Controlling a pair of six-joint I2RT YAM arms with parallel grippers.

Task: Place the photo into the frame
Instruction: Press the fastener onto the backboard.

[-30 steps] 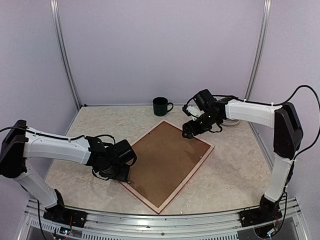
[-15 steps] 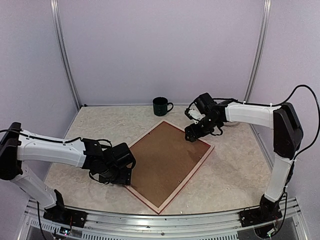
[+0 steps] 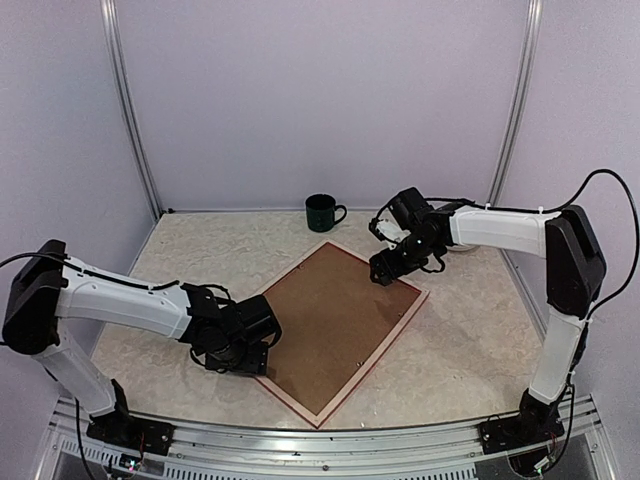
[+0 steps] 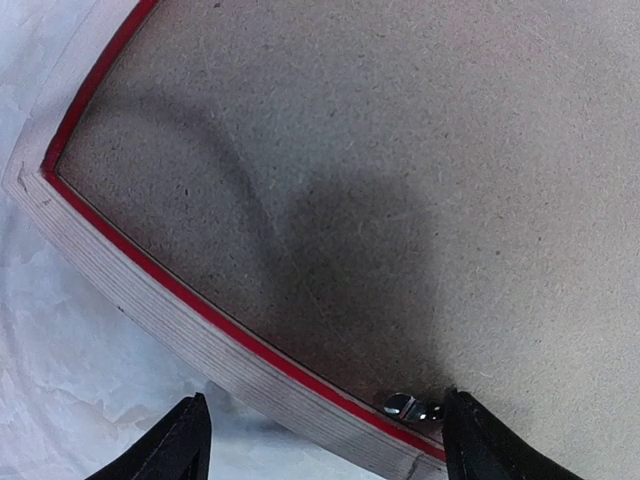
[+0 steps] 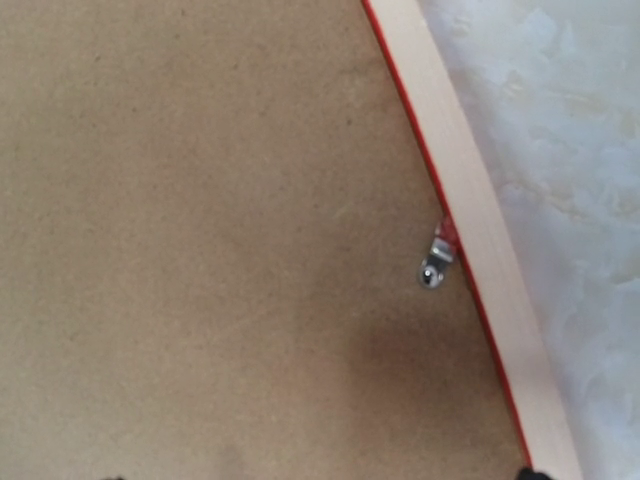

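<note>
Brown board [image 4: 400,150] fills the frame [image 4: 150,305]. The left gripper [image 4: 325,440] and right gripper [image 3: 385,270] are open, empty. The tiny clip [image 4: 410,406] between the left fingers [image 4: 185,450] could slip free when pushed.

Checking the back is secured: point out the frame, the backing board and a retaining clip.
frame [image 5: 447,150], right wrist view, pale wood back rim.
backing board [image 3: 335,320], top view, middle of panel.
retaining clip [image 5: 435,262], right wrist view, metal tab.
</note>
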